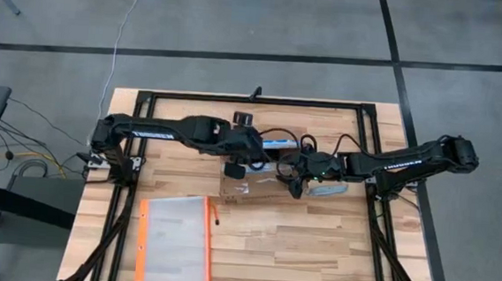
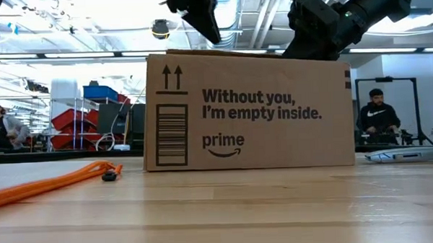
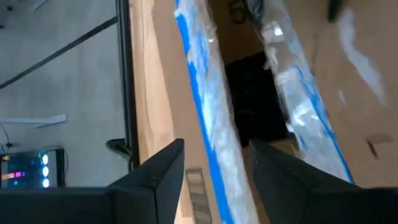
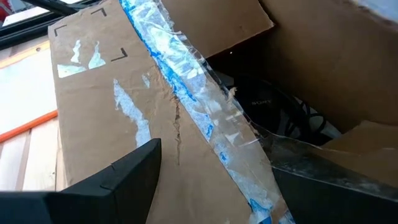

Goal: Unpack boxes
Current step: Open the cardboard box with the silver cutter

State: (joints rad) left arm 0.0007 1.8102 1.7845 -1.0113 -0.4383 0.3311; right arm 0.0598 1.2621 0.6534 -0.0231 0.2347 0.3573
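The brown cardboard box (image 1: 252,187) (image 2: 248,109) stands mid-table on its base, top flaps partly open. Torn blue-and-white tape (image 4: 186,74) clings to the flap edges, and a dark item (image 4: 273,106) lies inside. My left gripper (image 3: 214,168) (image 1: 244,168) hovers open just above the box's left part, one finger on each side of a taped flap edge (image 3: 211,118). My right gripper (image 4: 217,180) (image 2: 318,46) is open over the box's right part, with the taped flap (image 4: 124,112) below its fingers. Whether either touches the cardboard cannot be seen.
A clear pouch with orange edges (image 1: 175,241) (image 2: 45,185) lies flat near the front left. A small blue-white object (image 1: 327,188) (image 2: 409,154) lies right of the box. Black frame rails (image 1: 379,211) border the wooden top. People (image 2: 375,116) stand in the room behind.
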